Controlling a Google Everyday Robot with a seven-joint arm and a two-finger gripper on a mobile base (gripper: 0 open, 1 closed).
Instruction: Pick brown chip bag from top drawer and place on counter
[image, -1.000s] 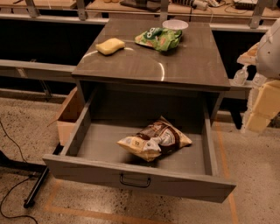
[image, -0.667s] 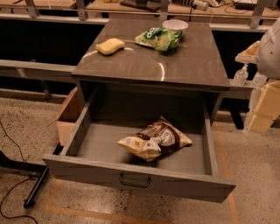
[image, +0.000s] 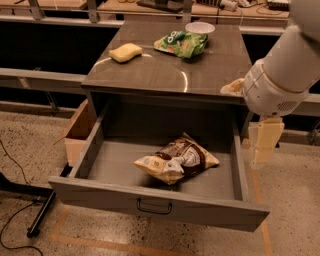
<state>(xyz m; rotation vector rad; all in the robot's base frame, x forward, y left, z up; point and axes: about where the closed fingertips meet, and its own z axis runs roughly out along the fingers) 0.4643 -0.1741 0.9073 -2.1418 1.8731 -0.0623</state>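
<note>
The brown chip bag (image: 177, 159) lies flat inside the open top drawer (image: 150, 197), slightly right of its middle, with its pale yellow end toward the front left. The drawer is pulled fully out, and its dark handle (image: 154, 206) faces me. The counter (image: 200, 75) is the dark glossy top above it. My gripper (image: 264, 144) hangs from the white arm at the right, outside the drawer's right wall and above it. It is apart from the bag and holds nothing that I can see.
On the counter lie a yellow sponge (image: 125, 52), a green chip bag (image: 181, 44) and a white bowl (image: 200, 27) at the back. A cardboard box (image: 80, 132) stands left of the drawer. A black stand leg (image: 42, 220) and cables lie on the floor at left.
My arm and gripper have moved left and slightly down, closer to the drawer's right side. The bag and drawer have not moved.
</note>
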